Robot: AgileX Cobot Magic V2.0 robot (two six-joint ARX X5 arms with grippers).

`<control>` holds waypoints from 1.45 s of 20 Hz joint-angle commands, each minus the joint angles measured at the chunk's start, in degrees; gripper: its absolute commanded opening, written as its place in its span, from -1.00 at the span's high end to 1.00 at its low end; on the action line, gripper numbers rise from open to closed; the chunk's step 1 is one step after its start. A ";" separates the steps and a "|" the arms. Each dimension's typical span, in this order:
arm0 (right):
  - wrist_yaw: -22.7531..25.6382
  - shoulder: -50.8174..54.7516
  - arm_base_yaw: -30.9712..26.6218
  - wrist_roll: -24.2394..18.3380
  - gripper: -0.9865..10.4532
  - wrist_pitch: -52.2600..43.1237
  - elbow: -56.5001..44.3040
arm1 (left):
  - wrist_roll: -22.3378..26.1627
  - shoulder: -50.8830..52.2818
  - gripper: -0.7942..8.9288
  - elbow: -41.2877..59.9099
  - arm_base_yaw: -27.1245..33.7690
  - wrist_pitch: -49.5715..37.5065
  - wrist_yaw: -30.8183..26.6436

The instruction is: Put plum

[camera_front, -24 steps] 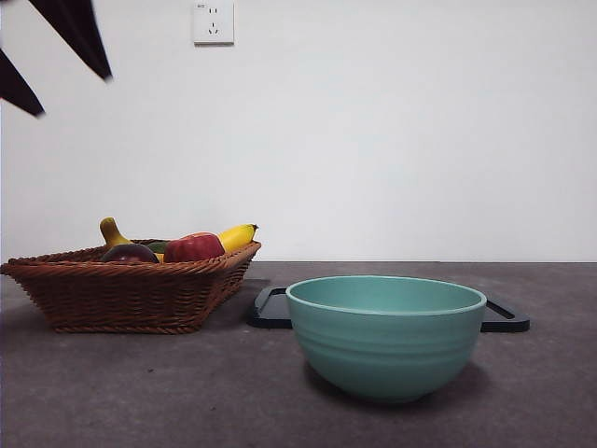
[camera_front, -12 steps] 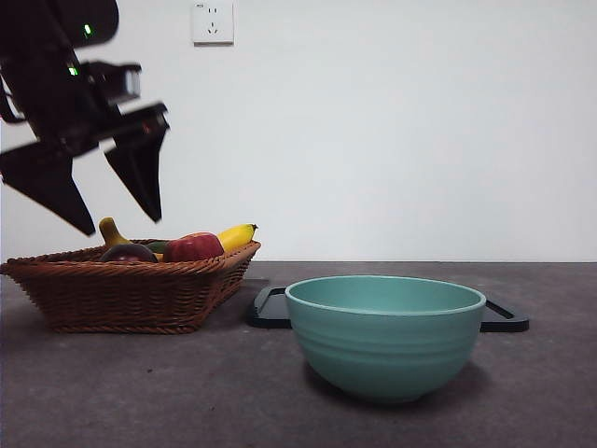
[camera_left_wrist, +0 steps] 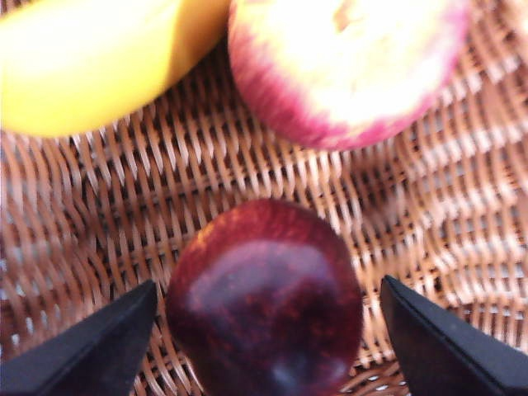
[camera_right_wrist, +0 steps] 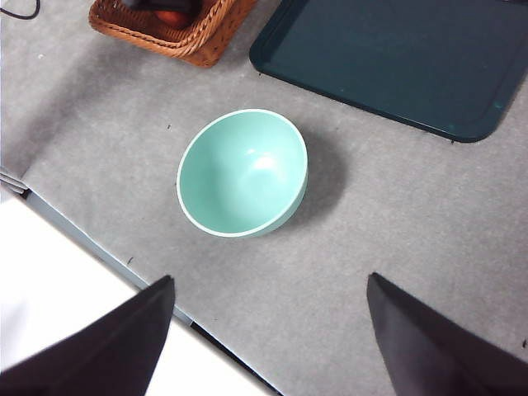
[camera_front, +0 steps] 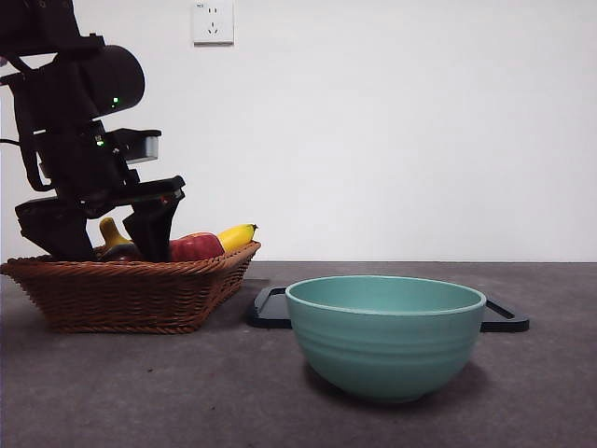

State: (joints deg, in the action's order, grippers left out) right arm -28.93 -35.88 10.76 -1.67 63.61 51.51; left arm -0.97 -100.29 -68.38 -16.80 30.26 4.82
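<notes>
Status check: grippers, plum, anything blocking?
Left gripper open, down in the basket, jaws either side of the plum. Right gripper open, high above the table. Plum not yet gripped. Red apple and banana close by.

The light is even and soft, coming from above. The pale green ceramic bowl (camera_front: 385,334) throws a faint shadow on the grey desk (camera_front: 187,392). The left wrist picture is blurred and overexposed on the red-and-cream apple (camera_left_wrist: 346,66).

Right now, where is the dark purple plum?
The glossy dark maroon plum lies in the brown wicker basket at the front view's left, beside the red apple, between the left claw's open jaws.
</notes>
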 commanded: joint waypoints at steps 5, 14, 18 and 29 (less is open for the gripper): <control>-0.02 -0.37 0.15 0.20 0.17 -0.57 1.09 | -0.15 -0.92 0.16 -1.44 -0.52 0.42 0.07; 0.22 -0.37 0.15 0.17 0.17 -0.61 1.09 | -0.15 20.70 0.16 -1.44 -11.45 8.00 0.15; 0.48 -0.37 0.15 0.17 0.17 -0.63 1.09 | -0.17 22.47 0.16 -1.44 -26.12 8.41 0.15; 0.48 -0.37 0.15 0.15 0.17 -0.59 1.09 | 0.31 6.43 0.16 -1.44 -37.31 -0.57 0.13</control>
State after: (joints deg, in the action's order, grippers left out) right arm -28.47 -35.88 10.76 -1.67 63.61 51.51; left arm -0.95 -92.84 -68.51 -53.41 30.39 4.80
